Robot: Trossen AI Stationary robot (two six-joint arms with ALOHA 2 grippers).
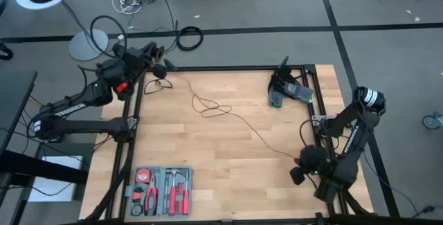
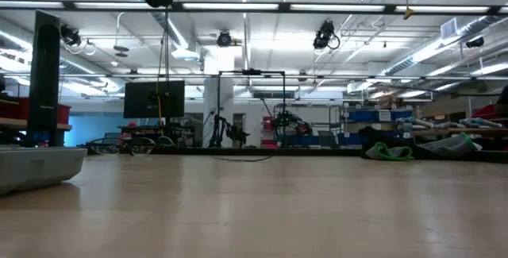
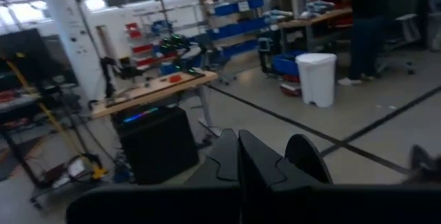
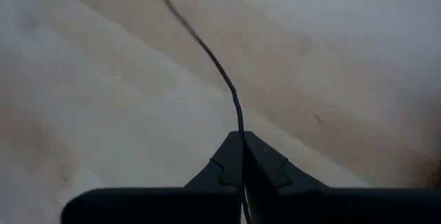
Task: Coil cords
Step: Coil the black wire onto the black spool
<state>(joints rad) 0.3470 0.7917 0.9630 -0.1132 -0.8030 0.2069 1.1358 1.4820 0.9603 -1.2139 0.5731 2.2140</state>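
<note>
The thin black cord (image 1: 239, 119) lies slack across the wooden table (image 1: 228, 169), with small loops near its middle (image 1: 208, 107). At the table's far left corner my left gripper (image 1: 165, 66) is raised and points level, shut. The round black puck (image 3: 306, 158) shows right beside its fingers, and cord (image 2: 163, 48) hangs down from there in the low view. Low over the near right part of the table, my right gripper (image 4: 241, 136) is shut on the cord's other end. My left gripper is shut with the puck (image 3: 308, 162) close against its fingers (image 3: 258, 165). The fingers hide the place of contact, so which part they have cannot be told. The puck end is lifted clear of the table. My right gripper pinches the thin cord (image 4: 239, 122) between its two fingertips, slanting down from above. From the tips, the cord runs away along the tabletop in a loose curve.
A grey tray (image 1: 160, 192) of red-handled tools sits at the near left. A dark device (image 1: 287, 90) with a green part lies at the far right. A thick black cable ring (image 1: 189, 38) lies on the floor beyond the far edge. A black frame (image 1: 135, 124) borders the table.
</note>
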